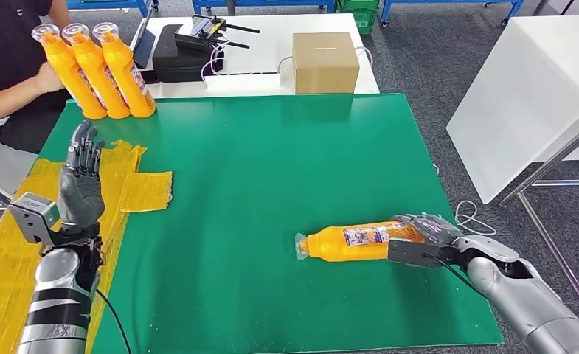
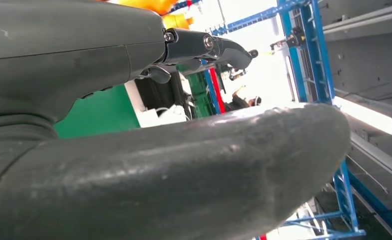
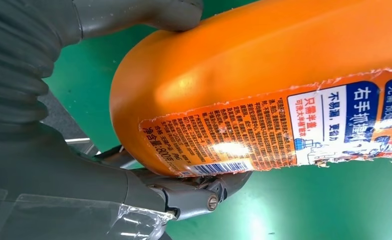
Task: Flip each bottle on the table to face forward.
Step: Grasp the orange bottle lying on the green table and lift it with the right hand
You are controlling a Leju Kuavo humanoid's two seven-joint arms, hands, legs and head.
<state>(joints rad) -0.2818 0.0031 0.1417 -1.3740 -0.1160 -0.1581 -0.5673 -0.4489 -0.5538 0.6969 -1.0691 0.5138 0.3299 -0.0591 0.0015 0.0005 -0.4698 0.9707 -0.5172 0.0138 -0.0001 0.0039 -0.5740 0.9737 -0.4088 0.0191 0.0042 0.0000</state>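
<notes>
An orange bottle (image 1: pixel 356 242) with a clear cap lies on its side on the green mat (image 1: pixel 271 169), cap pointing left. My right hand (image 1: pixel 428 234) grips its base end. Up close, the right wrist view has the orange bottle (image 3: pixel 263 75) label side up, thumb over it and fingers (image 3: pixel 198 192) under it. Three more orange bottles (image 1: pixel 98 70) stand upright in a row at the mat's far left corner. My left hand (image 1: pixel 81 181) is raised over the left edge, fingers straight and apart, holding nothing. In the left wrist view the left hand (image 2: pixel 159 150) is empty too.
A person in a dark top (image 1: pixel 9 59) sits at the far left with a hand next to the standing bottles. A cardboard box (image 1: pixel 324 61) and black devices (image 1: pixel 179 48) sit on the white table behind. Yellow sheet (image 1: pixel 135 184) covers the mat's left side. A white panel (image 1: pixel 526 96) stands to the right.
</notes>
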